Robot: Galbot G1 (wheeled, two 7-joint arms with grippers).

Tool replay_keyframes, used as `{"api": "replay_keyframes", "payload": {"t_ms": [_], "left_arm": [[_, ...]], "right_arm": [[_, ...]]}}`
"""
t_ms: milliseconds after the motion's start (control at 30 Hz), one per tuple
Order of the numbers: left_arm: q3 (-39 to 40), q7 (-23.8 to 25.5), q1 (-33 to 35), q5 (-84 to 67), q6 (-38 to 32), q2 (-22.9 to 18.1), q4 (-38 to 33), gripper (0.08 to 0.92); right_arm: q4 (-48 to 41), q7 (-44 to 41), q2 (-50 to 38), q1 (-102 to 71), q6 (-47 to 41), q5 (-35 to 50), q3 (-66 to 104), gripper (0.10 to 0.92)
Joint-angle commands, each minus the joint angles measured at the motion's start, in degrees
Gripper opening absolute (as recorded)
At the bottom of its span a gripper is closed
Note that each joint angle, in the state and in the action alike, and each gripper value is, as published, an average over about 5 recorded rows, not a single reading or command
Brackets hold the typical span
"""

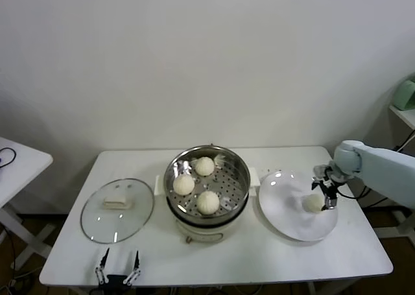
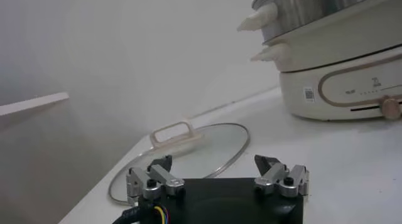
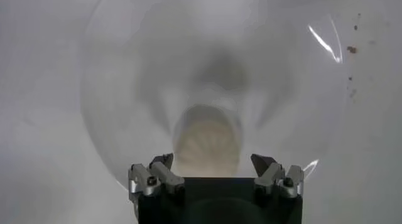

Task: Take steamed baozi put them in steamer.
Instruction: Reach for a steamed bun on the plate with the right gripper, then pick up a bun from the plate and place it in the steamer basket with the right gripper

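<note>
Three cream-white baozi (image 1: pixel 205 166) (image 1: pixel 183 184) (image 1: pixel 208 202) lie on the perforated tray inside the steel steamer (image 1: pixel 240 167) at the table's middle. A fourth baozi (image 1: pixel 314 203) sits on the white plate (image 1: pixel 285 214) to the right. My right gripper (image 1: pixel 325 192) hangs open just above this baozi. In the right wrist view the baozi (image 3: pixel 207 141) lies between the spread fingertips of that gripper (image 3: pixel 212 162), not gripped. My left gripper (image 1: pixel 118 266) is open and empty at the table's front edge; the left wrist view shows the left gripper (image 2: pixel 215 165) facing the glass lid, with the steamer (image 2: pixel 339 62) off to the right.
A round glass lid (image 1: pixel 117 209) with a cream handle lies flat left of the steamer; it also shows in the left wrist view (image 2: pixel 188 153). A second white table (image 1: pixel 16 162) stands at far left. A shelf with a green object (image 1: pixel 405 94) is at far right.
</note>
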Motion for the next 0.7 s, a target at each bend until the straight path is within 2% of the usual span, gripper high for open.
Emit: {"api": "replay_keyframes", "payload": {"t_ms": [33,167,367,533,700], "left_arm": [[-0.09,-0.10,-0.22,0.04,0.04,0.05,0.32,0.823],[-0.09,-0.18,-0.29,0.02,0.05,0.07,0.41,0.823],[-0.21,-0.34,-0.22,-0.11,0.01,0.11,0.25,0.823],[-0.05,-0.40,-0.27,-0.08,-0.01,0.07,-0.06,0.823],[0.03,-0.40,-0.13,-0.08,-0.10,0.21,-0.42,0.823]], "right_arm": [[-2.44,-0.34,1.45,-2.98,0.21,-1.08,2.28,0.784],[-2.10,-0.79,1.37,-2.50,0.18,-1.35,2.03,0.696],[0.74,-1.38,0.29,2.66,0.15,-0.42,-0.21,0.611],[7.93,-2.28,-0.96,14.82,-0.35,4.75,-8.99,0.595],[16.72,-3.49,-0.27,31.34,-1.51,13.80,-20.54,0.594]]}}
